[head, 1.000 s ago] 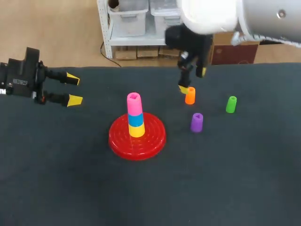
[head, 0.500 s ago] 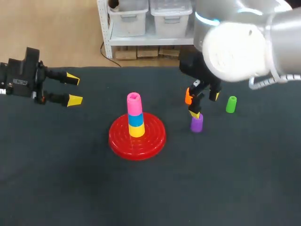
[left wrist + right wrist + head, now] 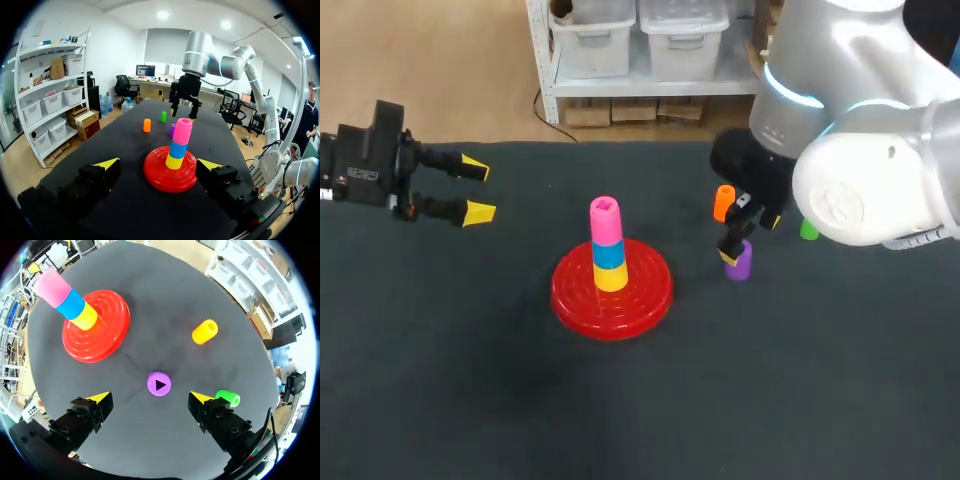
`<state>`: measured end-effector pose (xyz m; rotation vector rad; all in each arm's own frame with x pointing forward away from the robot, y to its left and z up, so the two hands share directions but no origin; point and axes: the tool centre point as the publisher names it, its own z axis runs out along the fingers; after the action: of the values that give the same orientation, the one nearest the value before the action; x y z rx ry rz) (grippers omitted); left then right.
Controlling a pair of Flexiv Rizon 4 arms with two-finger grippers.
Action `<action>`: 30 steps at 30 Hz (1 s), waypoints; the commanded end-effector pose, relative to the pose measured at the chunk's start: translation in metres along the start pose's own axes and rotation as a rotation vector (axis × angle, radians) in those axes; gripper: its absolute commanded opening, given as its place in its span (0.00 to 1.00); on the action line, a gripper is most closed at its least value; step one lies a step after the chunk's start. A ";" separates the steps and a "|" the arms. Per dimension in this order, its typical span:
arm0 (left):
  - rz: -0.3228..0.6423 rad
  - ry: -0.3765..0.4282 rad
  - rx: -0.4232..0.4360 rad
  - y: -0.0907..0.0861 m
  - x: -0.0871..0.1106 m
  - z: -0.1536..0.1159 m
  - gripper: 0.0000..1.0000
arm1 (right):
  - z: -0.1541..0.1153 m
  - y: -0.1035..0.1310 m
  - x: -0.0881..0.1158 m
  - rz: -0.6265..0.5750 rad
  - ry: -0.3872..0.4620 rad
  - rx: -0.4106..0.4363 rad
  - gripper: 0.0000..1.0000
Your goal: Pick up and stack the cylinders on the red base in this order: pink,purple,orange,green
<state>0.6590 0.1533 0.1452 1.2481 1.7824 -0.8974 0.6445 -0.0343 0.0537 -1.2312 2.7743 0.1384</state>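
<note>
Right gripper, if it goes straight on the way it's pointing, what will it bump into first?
Probably the purple cylinder: it stands right ahead of the right gripper, centred between its open fingers. How far is unclear.

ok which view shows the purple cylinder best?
Right wrist view: purple cylinder seen end-on, unobstructed, under the open right pincer. Head view: the pincer's fingertip covers its top. Left wrist view: far off, half hidden behind the pink cylinder.
</note>
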 end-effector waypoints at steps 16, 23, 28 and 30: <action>0.003 -0.003 0.003 0.001 0.001 0.000 1.00 | 0.025 -0.014 -0.014 -0.010 0.140 -0.008 1.00; 0.003 -0.003 0.003 0.001 0.001 0.000 1.00 | 0.027 -0.014 -0.013 -0.007 0.148 -0.008 0.50; 0.003 -0.003 0.003 0.001 0.001 0.000 1.00 | 0.027 -0.014 -0.014 -0.006 0.148 -0.003 0.00; 0.003 -0.003 0.003 0.001 0.001 0.000 1.00 | 0.026 -0.014 -0.015 -0.005 0.147 -0.001 0.00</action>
<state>0.6590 0.1533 0.1452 1.2481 1.7824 -0.8974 0.6670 -0.0298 0.0286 -1.3005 2.8969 0.0541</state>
